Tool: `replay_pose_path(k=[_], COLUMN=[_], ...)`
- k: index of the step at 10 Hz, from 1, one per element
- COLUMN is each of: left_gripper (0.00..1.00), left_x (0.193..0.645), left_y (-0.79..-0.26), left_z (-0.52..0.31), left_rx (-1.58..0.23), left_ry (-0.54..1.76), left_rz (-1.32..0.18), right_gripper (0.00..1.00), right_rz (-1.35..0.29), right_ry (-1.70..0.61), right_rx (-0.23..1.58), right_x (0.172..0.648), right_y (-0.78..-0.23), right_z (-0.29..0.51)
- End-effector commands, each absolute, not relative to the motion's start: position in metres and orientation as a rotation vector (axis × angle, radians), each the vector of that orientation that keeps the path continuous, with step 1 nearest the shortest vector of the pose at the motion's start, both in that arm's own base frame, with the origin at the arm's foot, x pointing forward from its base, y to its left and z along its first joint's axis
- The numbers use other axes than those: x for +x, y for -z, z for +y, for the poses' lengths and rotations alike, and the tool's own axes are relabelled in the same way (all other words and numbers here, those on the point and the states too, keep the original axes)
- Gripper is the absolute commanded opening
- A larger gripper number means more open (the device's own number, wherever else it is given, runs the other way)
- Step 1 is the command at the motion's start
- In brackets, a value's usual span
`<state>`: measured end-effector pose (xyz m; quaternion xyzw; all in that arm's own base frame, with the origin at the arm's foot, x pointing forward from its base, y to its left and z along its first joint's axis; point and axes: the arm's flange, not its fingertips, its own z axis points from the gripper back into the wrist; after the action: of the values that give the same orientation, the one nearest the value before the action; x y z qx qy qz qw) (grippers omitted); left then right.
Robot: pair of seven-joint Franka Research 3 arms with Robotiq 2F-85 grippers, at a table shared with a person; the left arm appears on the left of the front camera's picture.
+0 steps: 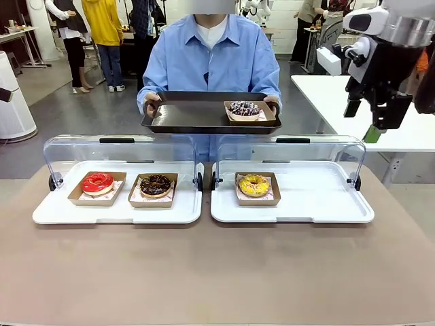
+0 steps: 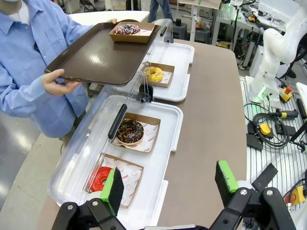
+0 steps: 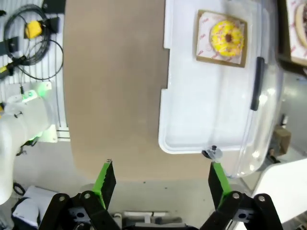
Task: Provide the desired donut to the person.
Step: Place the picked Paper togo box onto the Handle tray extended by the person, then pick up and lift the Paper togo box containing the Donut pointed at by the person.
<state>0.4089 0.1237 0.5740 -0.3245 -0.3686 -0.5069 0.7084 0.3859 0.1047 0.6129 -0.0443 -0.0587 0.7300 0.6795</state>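
- We saw the person in a light-blue button-up shirt point(image 1: 211, 64) stand at the far side of the brown table point(image 1: 217, 272), both hands gripping a dark brown rectangular serving tray point(image 1: 190, 117) held level above the table's far edge.
- A chocolate-glazed donut with pale sprinkles point(image 1: 243, 109) sat in a shallow brown cardboard box on that serving tray, at the end toward the robot's right, just beside one of the person's hands.
- Two white plastic display trays lay side by side on the table, their clear hinged lids raised.
- The left display tray point(image 1: 115, 212) carried a red-glazed donut point(image 1: 97, 183) and a dark chocolate donut point(image 1: 155, 185), each in its own cardboard box, the two close together.
- The right display tray point(image 1: 319, 204) carried a yellow-glazed donut point(image 1: 253, 185) in a cardboard box at its left end.
- The left gripper point(image 2: 169, 172) hung high, out beyond the outer end of the left display tray, its jaws spread wide and holding nothing.
- The right gripper point(image 3: 161, 170) was raised high off the table's right side, looking down on the table's edge and a corner of the right display tray; its green pads stood wide apart and empty.
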Motion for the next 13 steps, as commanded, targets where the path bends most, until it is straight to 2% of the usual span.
replay_pose_path(k=[1,13], left_gripper=[1.0,1.0], left_x=[0.4082,0.4082], left_y=[-0.5759,-0.5759], left_z=[0.1238,0.1238], left_rx=[-0.722,-0.722], left_ry=[1.127,1.127], left_rz=[-0.824,-0.824], right_gripper=[1.0,1.0], right_rz=[-0.107,-0.107], right_ry=[-1.653,-1.653], right_rx=[-0.098,-0.098], right_x=[0.3882,0.3882], right_y=[-0.6194,-0.6194], right_z=[0.1159,0.1159])
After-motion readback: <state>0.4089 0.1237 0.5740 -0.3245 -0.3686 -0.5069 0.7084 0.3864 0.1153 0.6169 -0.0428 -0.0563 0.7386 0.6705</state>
